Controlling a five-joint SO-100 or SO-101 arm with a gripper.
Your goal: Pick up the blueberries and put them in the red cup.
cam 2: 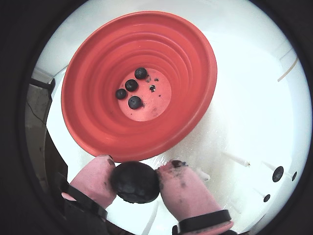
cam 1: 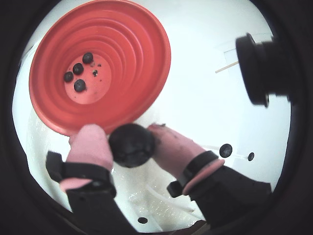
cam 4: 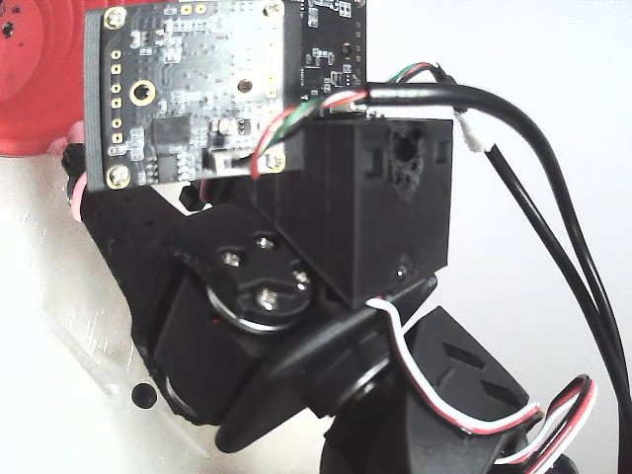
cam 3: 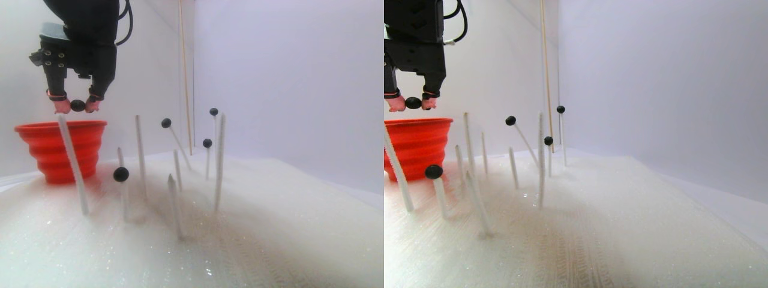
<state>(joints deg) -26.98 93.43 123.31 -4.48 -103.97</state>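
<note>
Our pincer [cam 2: 135,182] gripping one blueberry [cam 2: 135,182] just above the red cup [cam 2: 98,132] rim, four blueberries [cam 2: 131,85] inside, we see.

1 red cup [cam 2: 98,132], just ahead of the tool [cam 2: 137,182]. 4 blueberries [cam 2: 131,85] inside it, 1 more pinched between the 2 pink fingertips [cam 2: 100,176]. Stereo view: 4 dark balls [cam 3: 121,174] on white sticks, approx 9 sticks [cam 3: 72,162] total.
</note>
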